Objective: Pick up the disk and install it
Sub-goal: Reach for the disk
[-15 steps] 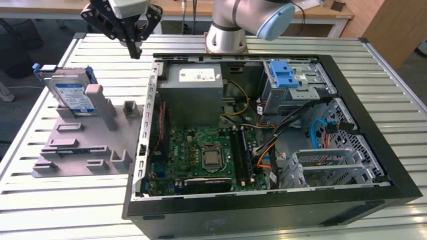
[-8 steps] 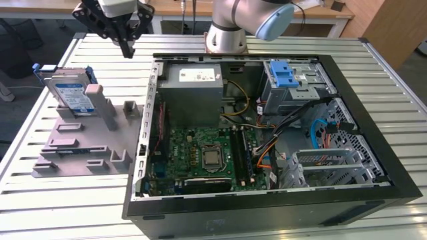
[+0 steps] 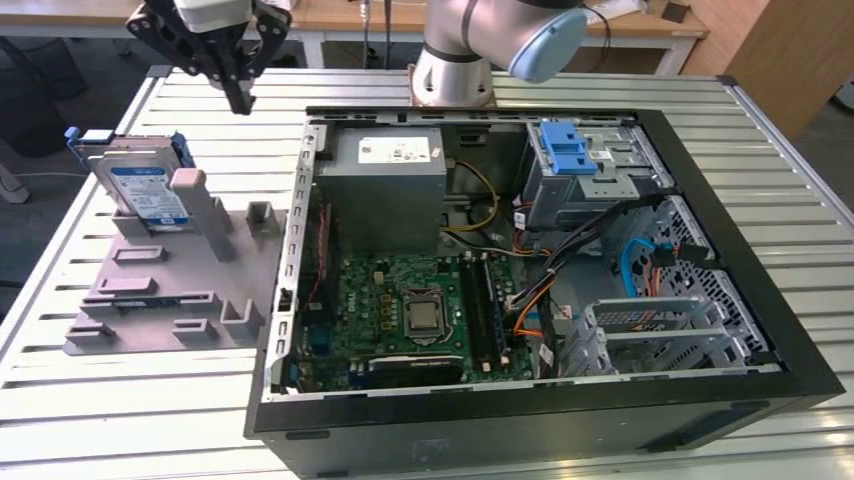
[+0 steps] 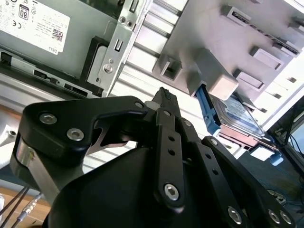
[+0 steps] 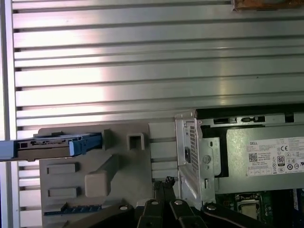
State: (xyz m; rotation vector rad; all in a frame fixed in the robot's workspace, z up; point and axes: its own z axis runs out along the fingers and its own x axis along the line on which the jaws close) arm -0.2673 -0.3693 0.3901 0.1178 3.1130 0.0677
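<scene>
Gripper (image 3: 242,100) hovers over the slatted table (image 3: 134,420), fingers pressed together, empty.
One open computer case (image 3: 534,425); one grey fixture (image 3: 160,285) beside it; one disk (image 3: 140,195) leaning in that fixture, apart from the gripper, its lower edge hidden by a post.

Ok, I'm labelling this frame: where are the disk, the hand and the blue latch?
disk (image 3: 144,192): exterior view, on its white-and-blue label.
hand (image 3: 242,101): exterior view, at its fingertips.
blue latch (image 3: 567,152): exterior view, on its middle.

Silver-grey disk (image 3: 138,180) — blue rails (image 3: 94,135), white-and-blue label (image 3: 151,198) — pale grey holder (image 3: 160,290).
</scene>
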